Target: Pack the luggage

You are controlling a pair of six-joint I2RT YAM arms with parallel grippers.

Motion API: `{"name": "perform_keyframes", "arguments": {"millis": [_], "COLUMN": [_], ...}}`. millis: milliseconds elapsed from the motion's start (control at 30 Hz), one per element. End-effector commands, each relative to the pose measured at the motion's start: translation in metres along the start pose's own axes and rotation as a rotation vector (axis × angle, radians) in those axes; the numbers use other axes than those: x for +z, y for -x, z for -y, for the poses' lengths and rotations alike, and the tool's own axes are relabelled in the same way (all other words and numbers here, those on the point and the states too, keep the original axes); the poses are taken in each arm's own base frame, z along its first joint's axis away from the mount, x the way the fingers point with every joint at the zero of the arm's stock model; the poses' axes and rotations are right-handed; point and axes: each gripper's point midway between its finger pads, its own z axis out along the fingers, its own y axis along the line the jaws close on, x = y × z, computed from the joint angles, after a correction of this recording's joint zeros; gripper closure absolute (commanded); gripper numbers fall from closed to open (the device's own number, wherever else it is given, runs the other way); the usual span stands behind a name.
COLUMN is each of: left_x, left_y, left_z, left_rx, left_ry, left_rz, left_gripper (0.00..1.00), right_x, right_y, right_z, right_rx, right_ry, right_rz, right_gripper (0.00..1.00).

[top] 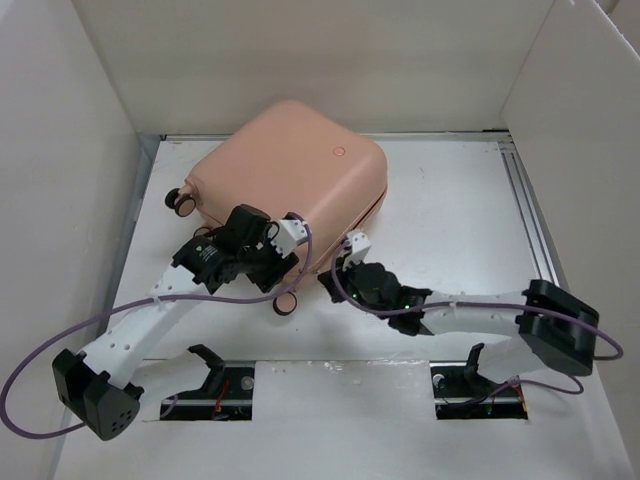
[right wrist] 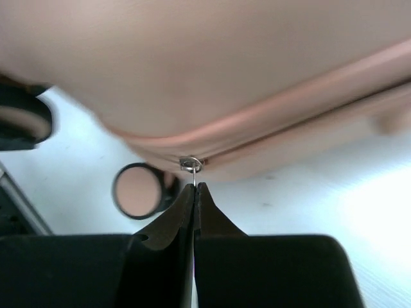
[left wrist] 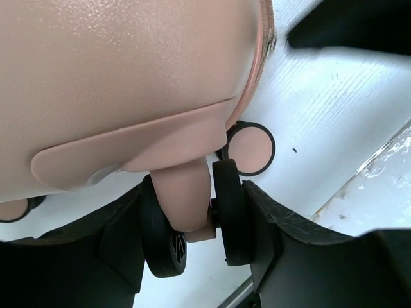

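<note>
The peach-pink luggage [top: 290, 170] lies closed and flat at the back middle of the table. My left gripper [top: 282, 252] is at its near left corner, shut on a peach-pink block that sticks out from the shell, one finger on each side of it. My right gripper [top: 341, 268] is at the near edge of the luggage [right wrist: 212, 64], shut on the thin metal zipper pull [right wrist: 192, 172] that hangs from the zip seam [right wrist: 308, 112]. The black lining is hidden.
A wheel [top: 286, 304] shows by the near edge, also seen in the left wrist view [left wrist: 250, 149] and the right wrist view [right wrist: 137, 190]. More wheels [top: 180, 202] stick out at the left. White walls enclose the table on the left, back and right.
</note>
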Motion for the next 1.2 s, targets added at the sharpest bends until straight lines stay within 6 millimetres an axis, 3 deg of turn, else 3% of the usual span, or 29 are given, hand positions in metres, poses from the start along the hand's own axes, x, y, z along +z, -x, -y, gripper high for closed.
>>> {"name": "perform_keyframes", "arguments": {"millis": [0,33,133,200,267,300,367,400,467,533,600,633,667,733,767,833,867,967,1033,1067,1100,1167], "left_x": [-0.009,-0.012,-0.018,-0.019,-0.019,-0.018,-0.021,-0.022,-0.025,-0.027,-0.03,-0.032,-0.031,-0.031,-0.031,-0.027,-0.029,-0.029,-0.029,-0.029,-0.032,-0.03], "left_y": [-0.008,-0.007,-0.014,-0.019,-0.023,-0.029,-0.031,-0.032,-0.03,-0.025,-0.013,-0.009,-0.009,-0.002,0.0,-0.002,0.001,0.004,0.006,0.009,0.011,0.01], "left_z": [-0.01,-0.014,-0.017,-0.016,-0.015,-0.013,-0.017,-0.019,-0.024,-0.023,-0.016,-0.014,-0.012,-0.009,-0.009,-0.009,-0.01,-0.01,-0.011,-0.012,-0.012,-0.012], "left_rx": [0.155,0.173,0.214,0.235,0.249,0.248,0.264,0.279,0.29,0.302,0.293,0.295,0.28,0.267,0.259,0.248,0.249,0.24,0.24,0.24,0.24,0.23], "left_ry": [0.022,0.043,0.064,0.06,0.056,0.048,0.073,0.083,0.122,0.111,0.073,0.063,0.054,0.031,0.034,0.026,0.03,0.03,0.03,0.031,0.032,0.028], "left_rz": [0.011,0.017,0.005,-0.004,-0.013,-0.03,-0.026,-0.032,-0.009,0.007,0.052,0.067,0.071,0.082,0.09,0.074,0.082,0.082,0.082,0.085,0.088,0.08], "left_gripper": [1.0,1.0,1.0,1.0,1.0,1.0,1.0,1.0,1.0,1.0,1.0,1.0,1.0,1.0,1.0,1.0,1.0,1.0,1.0,1.0,1.0,1.0], "right_x": [-0.028,-0.033,-0.047,-0.053,-0.053,-0.061,-0.058,-0.065,-0.055,-0.042,-0.028,-0.022,-0.024,-0.022,-0.02,-0.023,-0.022,-0.017,-0.013,-0.01,-0.005,0.005], "right_y": [0.036,0.048,0.071,0.086,0.101,0.118,0.124,0.145,0.152,0.176,0.176,0.17,0.172,0.155,0.129,0.115,0.098,0.074,0.058,0.056,0.041,0.032], "right_z": [0.081,0.105,0.136,0.177,0.197,0.228,0.257,0.285,0.307,0.297,0.269,0.242,0.222,0.179,0.151,0.118,0.087,0.063,0.032,0.032,0.018,0.018], "right_rx": [0.03,0.037,-0.026,-0.082,-0.101,-0.09,-0.118,-0.108,-0.115,-0.162,-0.26,-0.291,-0.322,-0.363,-0.385,-0.427,-0.426,-0.353,-0.303,-0.295,-0.288,-0.275], "right_ry": [-0.269,-0.324,-0.368,-0.451,-0.461,-0.528,-0.54,-0.586,-0.577,-0.484,-0.371,-0.299,-0.239,-0.067,0.019,0.083,0.153,0.163,0.194,0.148,0.162,0.142], "right_rz": [0.099,0.124,0.158,0.159,0.163,0.187,0.158,0.194,0.177,0.186,0.162,0.154,0.174,0.173,0.139,0.141,0.118,0.073,0.061,0.072,0.054,0.033], "right_gripper": [1.0,1.0,1.0,1.0,1.0,1.0,1.0,1.0,1.0,1.0,1.0,0.94,0.82,0.47,0.42,0.31,0.31,0.3,0.3,0.28,0.28,0.28]}}
